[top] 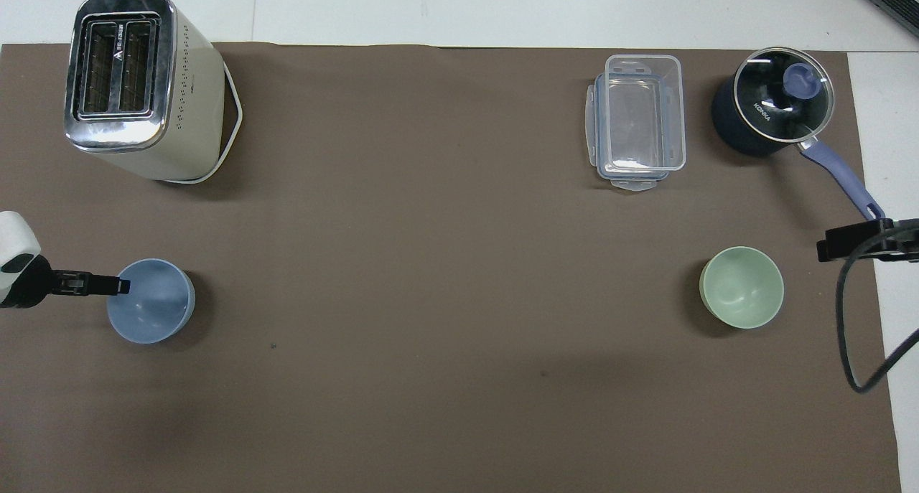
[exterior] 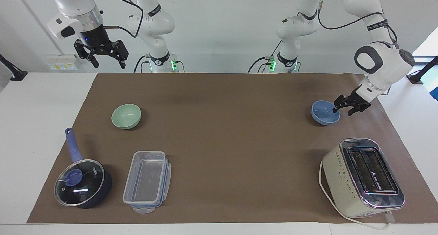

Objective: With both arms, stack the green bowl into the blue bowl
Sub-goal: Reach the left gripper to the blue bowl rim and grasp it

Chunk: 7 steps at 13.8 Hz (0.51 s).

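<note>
Mint-green bowl (exterior: 126, 116), periwinkle bowl (exterior: 325, 112) (both plain), brown mat (exterior: 226, 132)

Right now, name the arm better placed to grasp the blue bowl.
Left. The left claw is low at the rim of the blue bowl, at the left arm's end. The right claw waits raised at the right arm's end, where the green bowl sits.

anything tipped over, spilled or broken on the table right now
Nothing stands out. The green bowl and blue bowl sit upright and apart, and the toaster, saucepan and clear container look intact. The left gripper is at the blue bowl's rim; the right gripper waits raised.
</note>
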Motion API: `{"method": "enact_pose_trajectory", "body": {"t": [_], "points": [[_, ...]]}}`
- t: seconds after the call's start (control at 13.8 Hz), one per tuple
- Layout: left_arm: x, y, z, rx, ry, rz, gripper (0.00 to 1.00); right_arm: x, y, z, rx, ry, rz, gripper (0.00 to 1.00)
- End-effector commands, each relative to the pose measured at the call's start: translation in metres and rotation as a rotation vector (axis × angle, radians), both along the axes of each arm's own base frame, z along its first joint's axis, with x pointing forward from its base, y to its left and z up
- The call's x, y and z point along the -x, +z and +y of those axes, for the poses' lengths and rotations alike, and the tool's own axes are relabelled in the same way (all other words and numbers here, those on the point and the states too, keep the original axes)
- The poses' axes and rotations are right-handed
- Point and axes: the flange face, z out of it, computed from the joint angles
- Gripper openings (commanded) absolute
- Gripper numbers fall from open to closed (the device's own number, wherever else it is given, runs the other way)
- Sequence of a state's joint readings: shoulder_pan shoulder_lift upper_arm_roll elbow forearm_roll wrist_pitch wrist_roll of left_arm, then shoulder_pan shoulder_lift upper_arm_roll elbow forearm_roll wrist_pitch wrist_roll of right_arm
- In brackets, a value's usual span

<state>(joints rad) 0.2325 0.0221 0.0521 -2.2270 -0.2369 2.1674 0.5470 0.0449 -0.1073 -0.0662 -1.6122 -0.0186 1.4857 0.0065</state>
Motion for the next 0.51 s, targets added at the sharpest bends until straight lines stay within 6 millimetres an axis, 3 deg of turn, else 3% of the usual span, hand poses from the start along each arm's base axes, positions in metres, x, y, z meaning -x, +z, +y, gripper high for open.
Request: {"method": "enact_pose_trajectory", "body": {"t": [0.0, 0.14, 0.29, 0.36, 0.43], "points": [[0.008, -0.02, 0.005, 0.028, 0.03, -0.006, 0.8, 0.002, 0.001, -0.001, -0.009, -0.012, 0.002, 1.0], [0.01, -0.029, 0.004, 0.024, 0.029, -0.008, 0.78, 0.002, 0.001, -0.001, -0.009, -0.012, 0.002, 1.0], [0.014, -0.03, 0.005, 0.027, 0.034, -0.003, 0.69, 0.002, 0.001, -0.001, -0.009, -0.012, 0.002, 1.0], [0.016, -0.032, 0.004, 0.028, 0.033, 0.002, 0.55, 0.002, 0.001, -0.001, -0.009, -0.012, 0.002, 1.0], [0.016, -0.032, 0.004, 0.031, 0.029, 0.004, 0.16, 0.001, 0.001, -0.001, -0.009, -0.012, 0.0, 1.0]]}}
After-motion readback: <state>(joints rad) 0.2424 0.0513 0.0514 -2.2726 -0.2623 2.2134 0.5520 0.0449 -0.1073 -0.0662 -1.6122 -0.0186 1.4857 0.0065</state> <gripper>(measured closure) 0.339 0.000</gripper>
